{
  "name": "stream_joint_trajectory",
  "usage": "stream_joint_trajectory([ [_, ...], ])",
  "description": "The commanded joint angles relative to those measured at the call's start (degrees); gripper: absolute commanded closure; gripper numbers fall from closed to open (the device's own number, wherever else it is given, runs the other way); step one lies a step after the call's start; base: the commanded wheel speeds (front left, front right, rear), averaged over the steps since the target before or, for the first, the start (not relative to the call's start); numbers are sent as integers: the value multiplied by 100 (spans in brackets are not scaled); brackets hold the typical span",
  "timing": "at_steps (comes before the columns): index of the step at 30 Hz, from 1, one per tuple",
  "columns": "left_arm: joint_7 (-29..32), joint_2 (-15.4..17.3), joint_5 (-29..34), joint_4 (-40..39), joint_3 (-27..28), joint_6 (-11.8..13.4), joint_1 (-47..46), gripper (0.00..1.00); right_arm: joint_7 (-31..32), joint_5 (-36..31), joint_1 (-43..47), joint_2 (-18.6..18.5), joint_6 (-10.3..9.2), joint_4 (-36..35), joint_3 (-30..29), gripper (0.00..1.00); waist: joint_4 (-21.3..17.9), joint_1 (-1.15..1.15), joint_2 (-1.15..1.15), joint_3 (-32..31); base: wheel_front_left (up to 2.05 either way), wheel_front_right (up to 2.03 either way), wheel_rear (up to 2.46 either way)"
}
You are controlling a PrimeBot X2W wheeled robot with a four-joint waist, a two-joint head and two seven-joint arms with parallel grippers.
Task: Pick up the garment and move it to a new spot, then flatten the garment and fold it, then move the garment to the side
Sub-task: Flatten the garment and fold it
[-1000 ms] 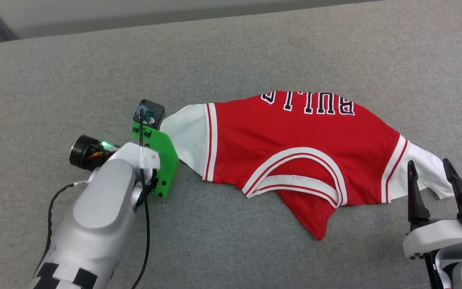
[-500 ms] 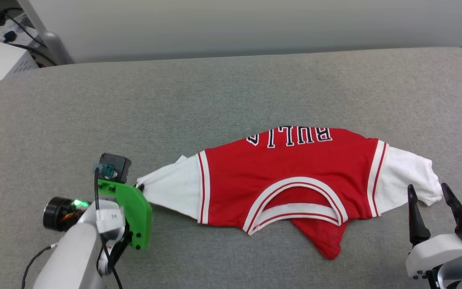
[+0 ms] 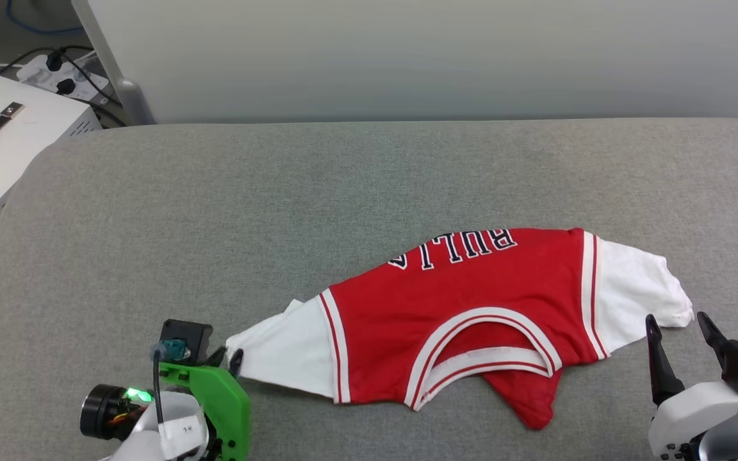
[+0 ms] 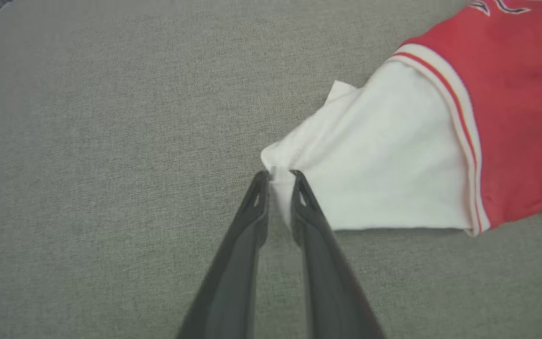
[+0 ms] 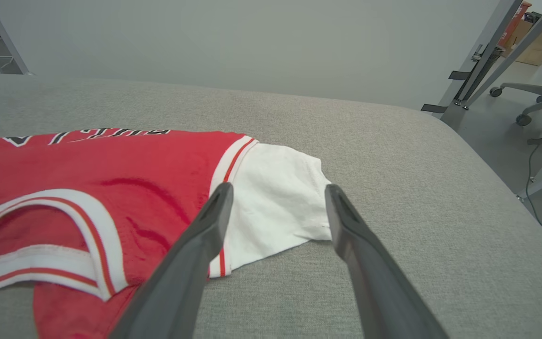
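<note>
Fingers of the right gripper (image 5: 278,186) (spread wide) frame the garment (image 5: 111,160) sleeve.

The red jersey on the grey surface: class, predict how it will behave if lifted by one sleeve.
Probably floppy: the jersey lies wrinkled and partly folded. Likely light, since its thin cloth lies flat on the grey surface. Lifted by one white sleeve, the rest would likely hang and drag.
</note>
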Motion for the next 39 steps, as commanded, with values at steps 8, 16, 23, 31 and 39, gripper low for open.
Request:
stream_joint_trajectory([
  [8,-1739,-167,296,154,44,-62,-148,0,276,203,133,-202,-6,-107,-28,0,100,0,63,-95,0,0,0],
  [16,-2634,-162,450,-102,75,-22,-169,0,2179,849,-38,-1047,-6,-447,67,0,405,0,63,115,0,0,0],
  [23,-2697,-93,494,-431,18,-64,-366,0,4325,1574,-862,-1888,-6,-264,-120,0,805,0,63,686,0,0,0],
  [31,-2715,-157,483,-588,-94,-93,-491,0,4908,1643,-1265,-2105,-6,480,-295,0,1142,0,63,1009,0,0,0],
  [39,-2704,-194,433,-647,-159,-109,-566,0,4795,1499,-1337,-2140,-6,1087,-303,0,1295,0,63,1153,0,0,0],
])
